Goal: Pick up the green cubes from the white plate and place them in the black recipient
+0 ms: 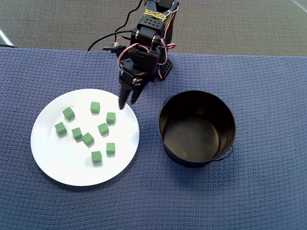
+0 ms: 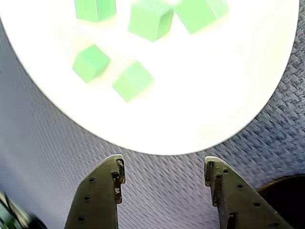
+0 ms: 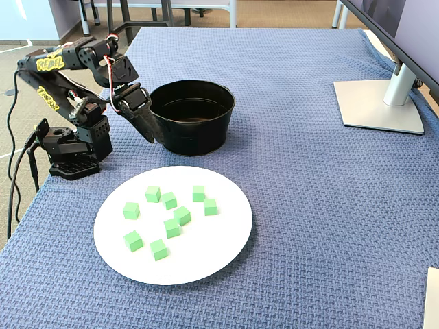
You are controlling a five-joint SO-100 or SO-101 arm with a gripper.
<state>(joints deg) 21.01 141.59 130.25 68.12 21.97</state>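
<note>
9 green cubes (image 1: 103, 128) on the white plate (image 1: 57, 163); arm folded low, empty jaws partly open.

We see our black two-finger gripper (image 1: 126, 102) open and empty, jaws only partly apart with clear space between them in the wrist view (image 2: 164, 174). Fingers are flat black plastic with small screw holes, tips pointing down and forward. Our black five-joint arm (image 3: 75, 75) is folded: upper link reaches out from the base, wrist bends down, gripper (image 3: 146, 134) hangs tilted above the surface, touching nothing. Red and white servo wires loop along the wrist.
</note>
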